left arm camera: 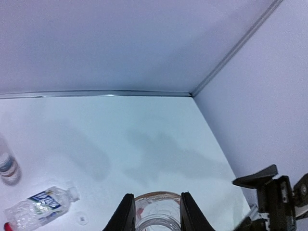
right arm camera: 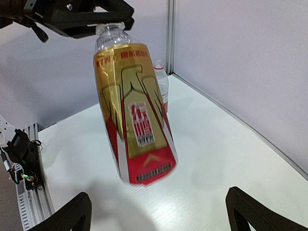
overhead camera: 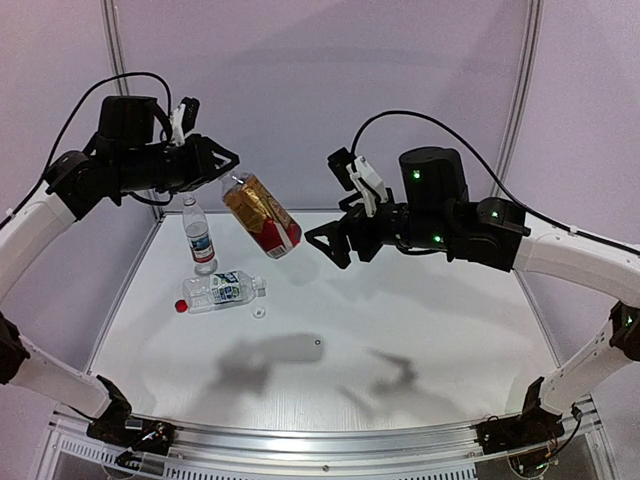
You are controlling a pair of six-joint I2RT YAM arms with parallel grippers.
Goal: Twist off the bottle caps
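My left gripper (overhead camera: 230,170) is shut on the neck end of the amber bottle (overhead camera: 262,215) with the red-gold label and holds it tilted high above the table. Its fingers (left arm camera: 126,214) clamp the bottle (left arm camera: 156,211); this bottle's cap is hidden. My right gripper (overhead camera: 328,248) is open and empty, just right of the bottle's base (right arm camera: 137,120) and apart from it. A clear bottle with a blue-white-red label (overhead camera: 199,235) stands upright. A clear bottle with a green-blue label (overhead camera: 222,290) lies on its side with a loose red cap (overhead camera: 181,306) by its base. A loose whitish cap (overhead camera: 259,312) lies beside it.
A small whitish round thing (overhead camera: 316,347) lies nearer the front on the white table (overhead camera: 430,330). Purple walls close the back and both sides. The lying bottle (left arm camera: 41,204) and loose cap (left arm camera: 83,220) also show in the left wrist view.
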